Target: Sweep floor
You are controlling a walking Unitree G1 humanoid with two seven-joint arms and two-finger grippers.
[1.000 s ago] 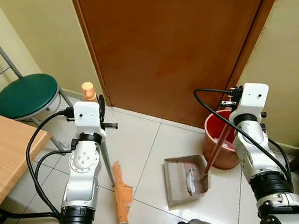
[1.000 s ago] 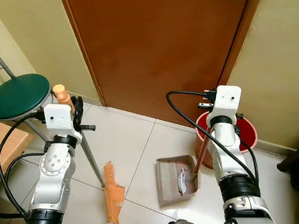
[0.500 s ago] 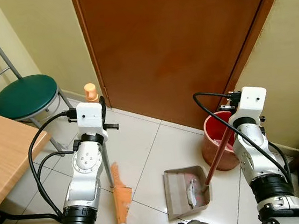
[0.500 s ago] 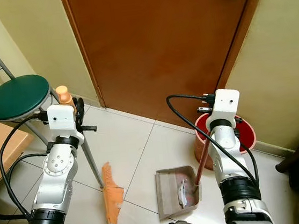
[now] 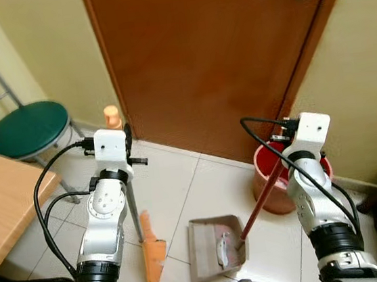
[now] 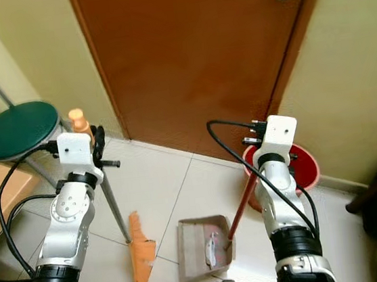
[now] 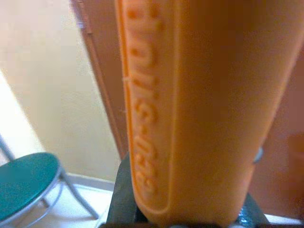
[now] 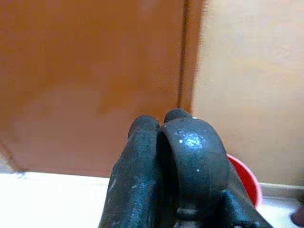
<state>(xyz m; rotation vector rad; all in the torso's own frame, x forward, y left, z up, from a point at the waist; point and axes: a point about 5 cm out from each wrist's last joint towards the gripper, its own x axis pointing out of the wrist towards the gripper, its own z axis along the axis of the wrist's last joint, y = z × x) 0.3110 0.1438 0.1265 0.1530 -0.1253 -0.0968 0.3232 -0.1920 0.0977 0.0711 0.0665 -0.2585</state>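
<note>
White floor tiles [image 5: 180,183] run up to a brown door [image 5: 199,58] set in a yellow wall, and the head views look down on a cramped corner where sweeping has to be done close to the threshold. The left gripper [image 5: 128,135] is clamped on the orange-capped broom handle [image 5: 111,114], holding it upright so the orange broom head [image 5: 152,256] rests on the tile beside the dustpan [image 5: 211,247]; some pale debris already lies in the pan. The right gripper [image 6: 264,131] grips the dustpan's red-brown handle [image 5: 256,198], tilted so the pan sits flat, mouth toward the broom. A red bin [image 5: 275,182] stands just behind, probably for emptying. A green stool [image 5: 27,129] and a wooden table edge [image 5: 5,203] crowd the robot's left. The left wrist view shows the fingers pinching the orange handle [image 7: 199,109], with embossed lettering. In the right wrist view the black fingers [image 8: 190,161] are pressed together; the bin's rim [image 8: 244,178] peeks beyond.
</note>
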